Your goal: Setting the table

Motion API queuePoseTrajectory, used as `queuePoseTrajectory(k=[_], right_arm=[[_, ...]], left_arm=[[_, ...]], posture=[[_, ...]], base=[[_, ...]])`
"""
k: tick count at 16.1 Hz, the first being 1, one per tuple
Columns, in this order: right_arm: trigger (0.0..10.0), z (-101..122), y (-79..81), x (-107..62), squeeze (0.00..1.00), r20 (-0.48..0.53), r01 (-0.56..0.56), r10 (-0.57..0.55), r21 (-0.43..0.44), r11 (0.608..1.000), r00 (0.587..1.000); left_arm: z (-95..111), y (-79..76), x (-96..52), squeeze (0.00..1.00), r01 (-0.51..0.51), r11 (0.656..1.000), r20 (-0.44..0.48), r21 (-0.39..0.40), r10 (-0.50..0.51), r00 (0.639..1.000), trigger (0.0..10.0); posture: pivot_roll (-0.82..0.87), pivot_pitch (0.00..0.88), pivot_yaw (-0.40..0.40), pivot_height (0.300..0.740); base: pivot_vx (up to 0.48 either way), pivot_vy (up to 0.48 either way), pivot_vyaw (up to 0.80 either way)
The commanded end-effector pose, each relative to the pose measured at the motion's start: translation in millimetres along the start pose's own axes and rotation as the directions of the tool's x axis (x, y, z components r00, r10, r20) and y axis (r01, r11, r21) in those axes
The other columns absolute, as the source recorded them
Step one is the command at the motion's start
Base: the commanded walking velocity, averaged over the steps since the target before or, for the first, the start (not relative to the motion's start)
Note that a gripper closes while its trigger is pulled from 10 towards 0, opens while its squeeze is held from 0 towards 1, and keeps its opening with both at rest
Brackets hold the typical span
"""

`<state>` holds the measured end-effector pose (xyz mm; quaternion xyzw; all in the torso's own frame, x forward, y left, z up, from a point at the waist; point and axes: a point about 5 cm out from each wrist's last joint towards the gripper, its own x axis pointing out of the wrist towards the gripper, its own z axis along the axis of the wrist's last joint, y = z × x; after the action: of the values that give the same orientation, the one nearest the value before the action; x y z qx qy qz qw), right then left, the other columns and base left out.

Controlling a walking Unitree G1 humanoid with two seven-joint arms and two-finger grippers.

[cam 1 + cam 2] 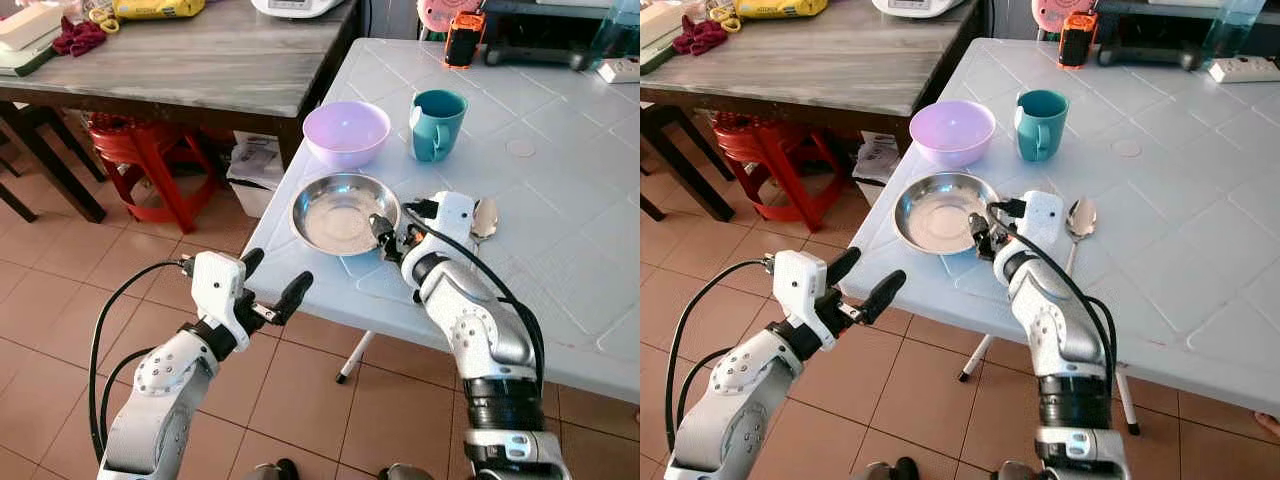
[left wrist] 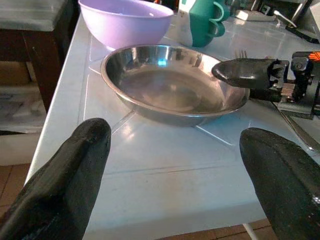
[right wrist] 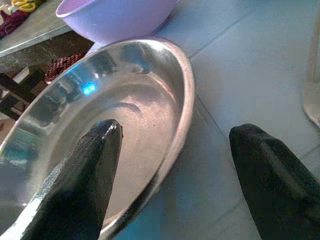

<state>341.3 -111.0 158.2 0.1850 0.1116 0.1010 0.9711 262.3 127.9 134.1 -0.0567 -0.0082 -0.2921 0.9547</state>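
Off the near-left corner of the white desk (image 1: 560, 200), over the tiled floor, my left end effector (image 1: 268, 283) hangs with its two black fingers spread wide and nothing between them. Through its wrist camera I look straight across the desk edge at the steel plate (image 1: 345, 212), so it is lined up but well short of contact.

Moving right, the steel plate sits close to the desk's left edge, with the lilac bowl (image 1: 346, 133) just behind it and the teal mug (image 1: 437, 124) beside the bowl. My right end effector (image 1: 389, 238) is at the plate's near-right rim. Its fingers are parted and straddle the rim: one tip (image 3: 95, 150) is over the inside of the dish, the other (image 3: 265, 165) is outside over the desk. I judge it released, not yet clamped. Whether the inner tip already touches the metal I cannot tell from these angles.

Just right of that wrist lies a spoon (image 1: 484, 217), bowl end away from me.

My worries from here: the rim is thin, shiny and sloped, so a closing pinch could slide off and skate the plate leftward, and the desk edge is near on that side. If I close too shallow, the plate may tip out once lifted. The wrist's cable and housing are near the spoon, so a careless swing could knock it. The left arm could also bump the desk edge if I raise it hastily.
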Motion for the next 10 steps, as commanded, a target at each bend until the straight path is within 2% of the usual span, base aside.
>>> queuePoseTrajectory(k=[1, 2, 3, 4, 10], right_arm=[[10.0, -2.1, 4.5, 3.4, 0.00, -0.028, -0.009, 0.010, 0.022, 1.000, 1.000], [10.0, -0.6, 4.5, 5.6, 0.00, -0.029, -0.006, 0.007, 0.023, 1.000, 1.000], [1.5, 1.7, 5.1, 7.9, 0.00, -0.026, -0.006, 0.007, 0.023, 1.000, 1.000], [0.0, 3.0, 5.6, 9.5, 0.00, -0.025, -0.006, 0.007, 0.029, 1.000, 1.000], [0.0, 3.8, 6.0, 15.8, 0.00, -0.076, 0.017, -0.016, 0.018, 1.000, 0.997]], left_arm=[[0.2, -0.6, -2.2, 0.00, 0.012, 1.000, -0.011, 0.005, -0.012, 1.000, 10.0], [0.0, -0.9, -2.0, 0.00, 0.011, 1.000, -0.012, 0.005, -0.011, 1.000, 10.0], [-0.3, -1.4, -1.7, 0.00, 0.010, 1.000, -0.013, 0.005, -0.010, 1.000, 10.0], [-0.5, -1.7, -1.7, 0.00, 0.010, 1.000, -0.014, 0.004, -0.010, 1.000, 10.0], [-1.7, -5.0, -0.8, 0.00, 0.014, 1.000, -0.018, 0.003, -0.013, 1.000, 10.0]], posture=[[-0.11, 0.177, 0.080, 0.740], [-0.10, 0.178, 0.079, 0.740], [-0.10, 0.178, 0.080, 0.740], [-0.10, 0.179, 0.080, 0.740], [-0.10, 0.179, 0.079, 0.740]], base=[[0.000, 0.000, 0.00], [0.000, 0.000, 0.00], [0.000, 0.000, 0.00], [0.000, 0.000, 0.00], [0.000, 0.000, 0.00]])
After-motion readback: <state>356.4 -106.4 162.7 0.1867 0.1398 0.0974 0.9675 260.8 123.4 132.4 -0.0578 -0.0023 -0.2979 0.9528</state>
